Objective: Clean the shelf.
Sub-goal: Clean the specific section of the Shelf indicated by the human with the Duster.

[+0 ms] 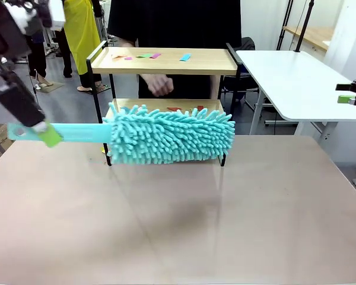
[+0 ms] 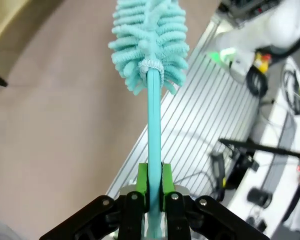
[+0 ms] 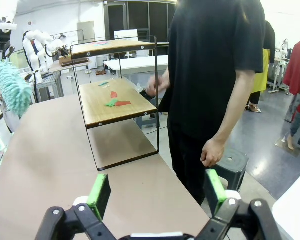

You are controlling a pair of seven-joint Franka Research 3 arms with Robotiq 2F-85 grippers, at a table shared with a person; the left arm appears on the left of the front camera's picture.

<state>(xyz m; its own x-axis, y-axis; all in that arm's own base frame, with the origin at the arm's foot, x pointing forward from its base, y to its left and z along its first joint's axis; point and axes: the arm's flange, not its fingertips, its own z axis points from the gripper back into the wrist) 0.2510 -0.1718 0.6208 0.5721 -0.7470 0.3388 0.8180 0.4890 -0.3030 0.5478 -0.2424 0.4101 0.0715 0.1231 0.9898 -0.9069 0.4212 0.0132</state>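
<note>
The table (image 1: 178, 225) bears one two-board shelf (image 1: 166, 61), one duster (image 1: 169, 136) before it.

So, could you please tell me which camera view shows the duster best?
The front view: the whole duster shows side-on before the shelf, handle in the left gripper. The left wrist view looks along the handle at the head end-on; the right wrist view catches part of the head at its left edge.

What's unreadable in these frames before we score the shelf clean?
- Front view: the duster head hides most of the lower board of the shelf.
- Front view: scraps on the top board are too small to identify.
- Front view: right gripper is cut off by the right edge.
- Front view: person's hand is blurred behind the shelf.
</note>
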